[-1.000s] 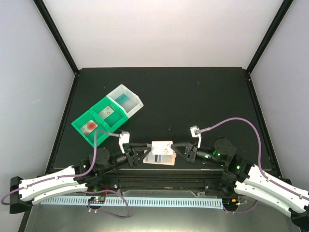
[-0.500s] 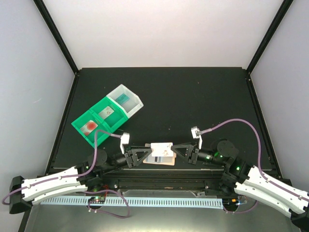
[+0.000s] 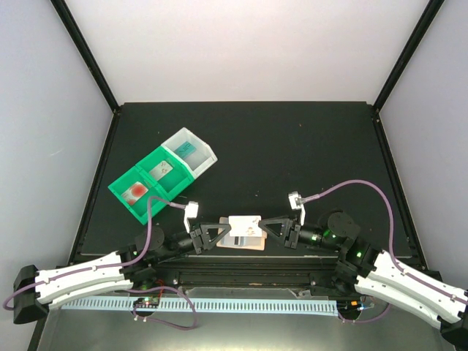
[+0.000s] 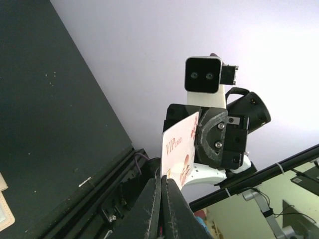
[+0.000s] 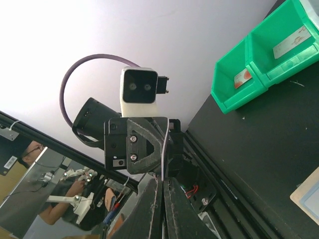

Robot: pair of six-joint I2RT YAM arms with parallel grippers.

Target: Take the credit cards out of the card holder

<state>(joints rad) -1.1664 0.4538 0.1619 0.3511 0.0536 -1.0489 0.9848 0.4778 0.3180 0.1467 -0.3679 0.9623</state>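
Note:
A white credit card printed "VIP card" hangs well above the table's near edge, pinched from both sides. My left gripper is shut on its left edge, the fingertips pressed flat together on it. My right gripper is shut on the opposite edge, where the card shows edge-on. The card holder lies flat on the table right below, pale blue inside with a peach-tan rim; a corner of the card holder shows in the right wrist view.
A green two-compartment bin at the left holds a card with a red blotch and a pale card. A white bin beside it holds a teal card. The black table ends at a rail near the arm bases.
My left gripper has moved right to the card's left edge and closed on it. The right gripper has kept its hold and barely moved.

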